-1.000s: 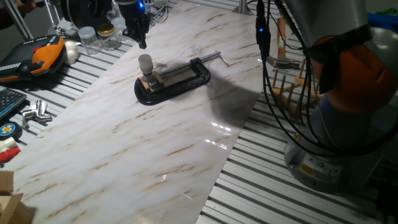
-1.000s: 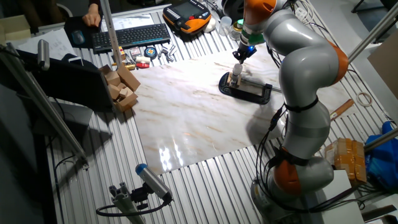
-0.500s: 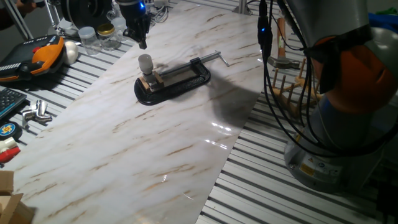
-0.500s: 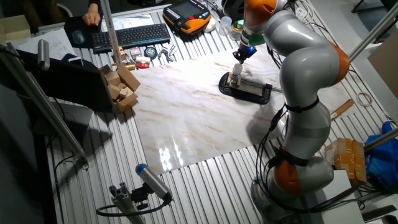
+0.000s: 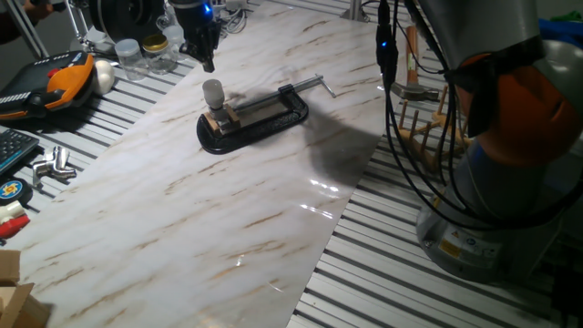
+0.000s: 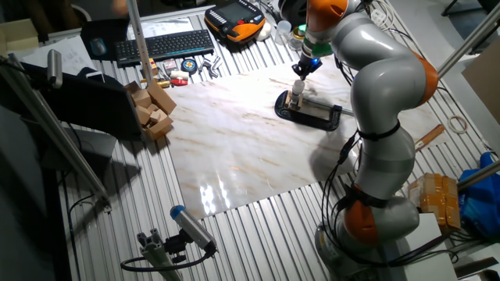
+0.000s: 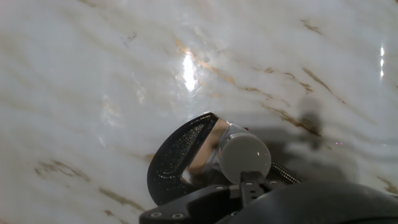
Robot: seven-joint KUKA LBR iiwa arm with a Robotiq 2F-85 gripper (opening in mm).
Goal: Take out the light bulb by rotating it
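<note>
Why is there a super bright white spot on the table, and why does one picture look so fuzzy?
In the hand view, a lamp's glare bounces off the shiny marble table, and the light bulb up close looks soft and blurry. In one fixed view, a smaller glare streak sits near the table's edge, and the arm's shadow darkens the table beside the clamp. In the other fixed view, glare shows at the table's near edge.

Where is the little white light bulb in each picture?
One fixed view: the light bulb stands left of centre, on the near end of the black C-clamp, below the pincer.
The other fixed view: upper right of centre, under the arm's hand.
Hand view: low, right of centre.
Shared landmark: the black C-clamp.
</note>
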